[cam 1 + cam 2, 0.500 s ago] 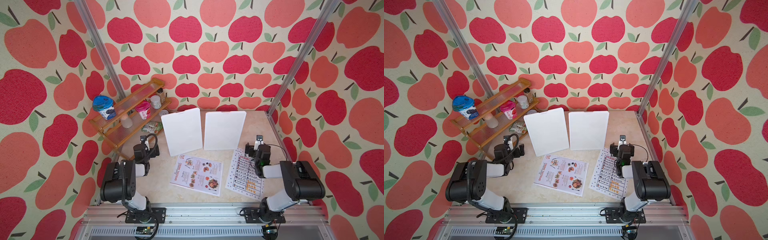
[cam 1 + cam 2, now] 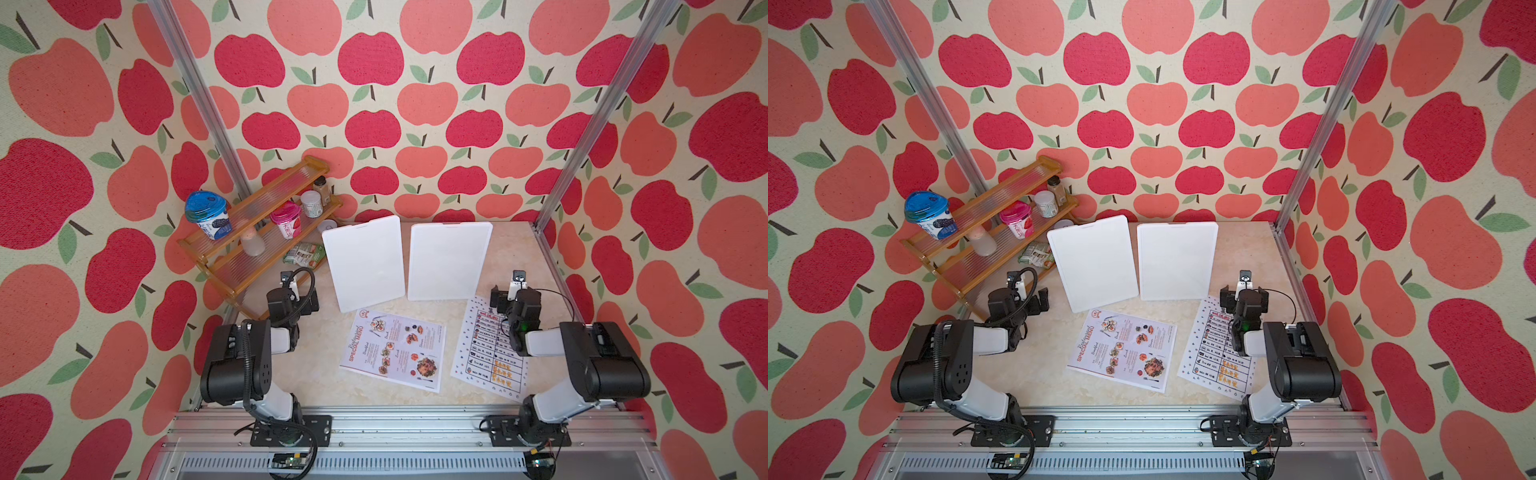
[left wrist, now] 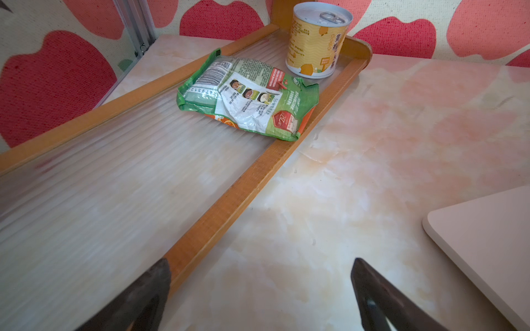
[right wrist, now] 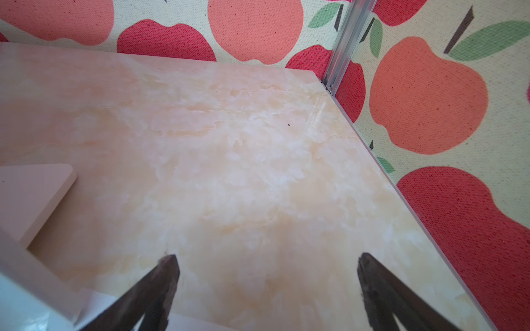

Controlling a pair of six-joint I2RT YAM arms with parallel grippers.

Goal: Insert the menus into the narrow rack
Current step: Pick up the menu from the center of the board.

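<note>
Two menus lie flat on the marble table in both top views. The menu with red heading and food photos [image 2: 395, 349] [image 2: 1125, 351] is near the middle front. The menu with the lined table [image 2: 484, 357] [image 2: 1212, 357] lies to its right, partly under my right arm. Two white upright panels [image 2: 363, 262] [image 2: 446, 259] stand behind them; I take these for the narrow rack, and no slot shows. My left gripper [image 2: 293, 297] [image 3: 259, 275] is open and empty beside the wooden shelf. My right gripper [image 2: 515, 297] [image 4: 266, 269] is open and empty above the lined menu's far end.
A tiered wooden shelf [image 2: 257, 232] [image 3: 229, 197] stands at the back left with a blue cup [image 2: 208, 214], a pink cup [image 2: 286, 218] and small jars. A green packet [image 3: 252, 94] and a yellow can [image 3: 315, 40] sit on its lowest tier. Walls close in left, right and behind.
</note>
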